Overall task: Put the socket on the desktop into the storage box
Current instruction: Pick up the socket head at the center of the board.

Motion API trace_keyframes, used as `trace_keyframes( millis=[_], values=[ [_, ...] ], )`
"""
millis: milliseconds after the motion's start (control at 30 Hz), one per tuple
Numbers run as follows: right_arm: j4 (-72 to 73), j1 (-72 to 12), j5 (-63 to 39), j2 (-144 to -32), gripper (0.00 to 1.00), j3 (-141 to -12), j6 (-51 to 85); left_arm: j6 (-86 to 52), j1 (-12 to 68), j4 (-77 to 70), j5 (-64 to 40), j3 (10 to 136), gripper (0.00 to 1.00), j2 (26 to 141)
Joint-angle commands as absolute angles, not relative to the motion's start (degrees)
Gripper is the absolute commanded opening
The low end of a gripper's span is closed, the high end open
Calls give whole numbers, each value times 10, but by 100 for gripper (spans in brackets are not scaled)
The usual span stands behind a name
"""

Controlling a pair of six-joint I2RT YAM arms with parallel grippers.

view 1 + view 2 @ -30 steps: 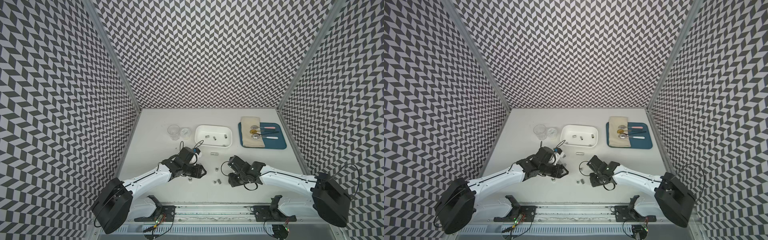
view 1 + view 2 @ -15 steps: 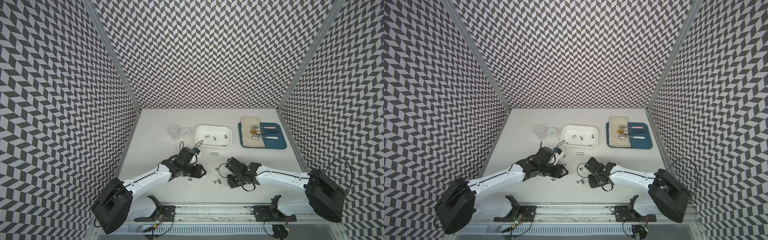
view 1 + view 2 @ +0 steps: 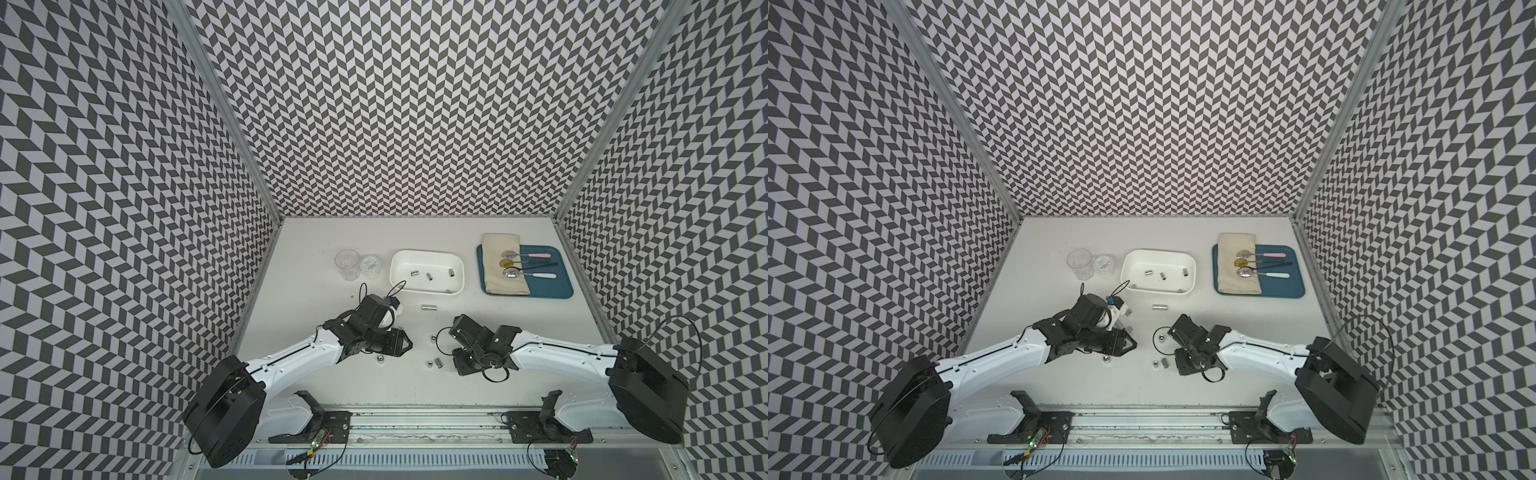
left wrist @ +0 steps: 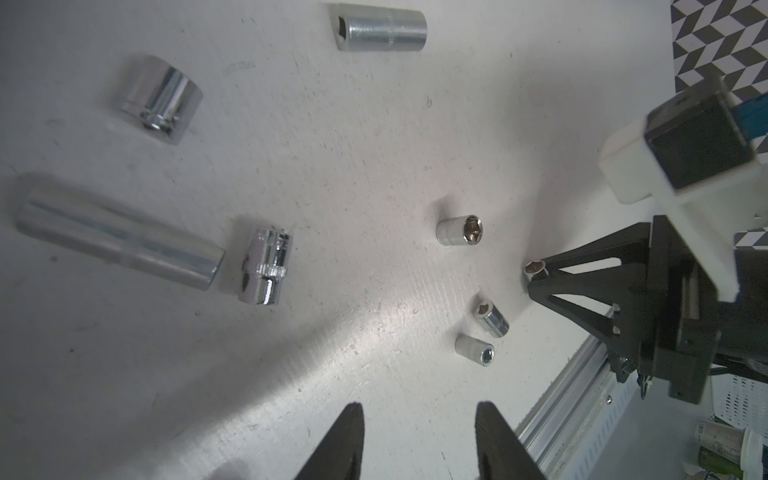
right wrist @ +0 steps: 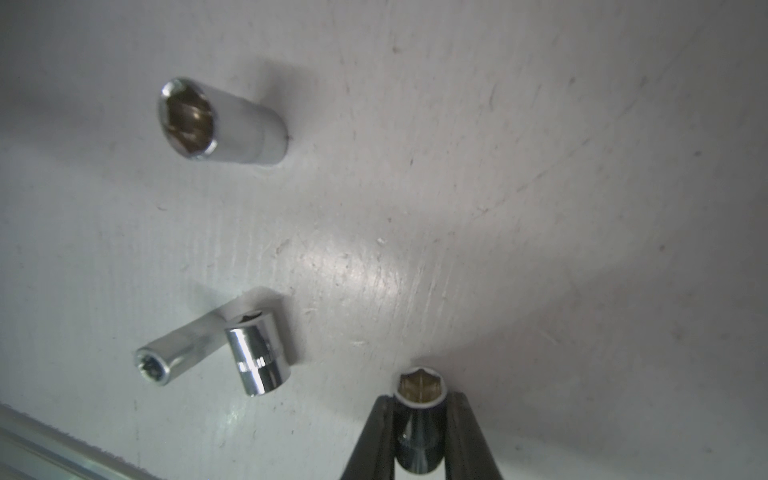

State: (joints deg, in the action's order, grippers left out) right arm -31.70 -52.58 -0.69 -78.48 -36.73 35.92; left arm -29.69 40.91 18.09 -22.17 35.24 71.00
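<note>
Left wrist view: the left end effector (image 4: 417, 409) hangs low over the table (image 3: 299, 291), fingers a moderate gap apart with nothing between them. It sits at about 7 o'clock from the storage box (image 3: 426, 252) and carries nothing for the task at this point. In both top views the storage box sits at the table's 12 o'clock, and at least three boxed sockets (image 3: 429, 276) lie on its floor, so that share of the job looks done. Outside the box, several sockets are loose on the table. A long socket (image 3: 430, 308) lies just at the box's 6 o'clock. A stubby socket (image 3: 379, 358) lies near the left end effector, toward 7 o'clock from the box. A pair of small sockets (image 3: 437, 362) lies side by side further down at 6 o'clock. Furthest right, at roughly 5 o'clock from the box, the right wrist view shows the right end effector (image 5: 420, 401) closed narrowly around a small hex socket (image 5: 420, 419). The socket's open mouth faces up toward the camera, and it appears to be down at table level rather than lifted clear. The grasp looks made, while the lift and the carry toward 11 o'clock to the box are not yet done. Each loose socket then needs the same trip. By the visible count at least as many sockets lie outside the box as inside, so the task seems to be around its middle.
</note>
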Motion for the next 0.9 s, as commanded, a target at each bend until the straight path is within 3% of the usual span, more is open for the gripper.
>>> trace_keyframes(
  millis=[0, 433, 867],
  values=[
    [-313, -530, 11, -781, 16, -364, 367, -302, 413, 171, -215, 345, 47, 702],
    [-347, -522, 81, -787, 16, -459, 347, -320, 401, 168, -186, 355, 48, 679],
    [-354, -447, 78, -837, 16, -590, 268, -325, 328, 164, -185, 370, 48, 649]
  ],
)
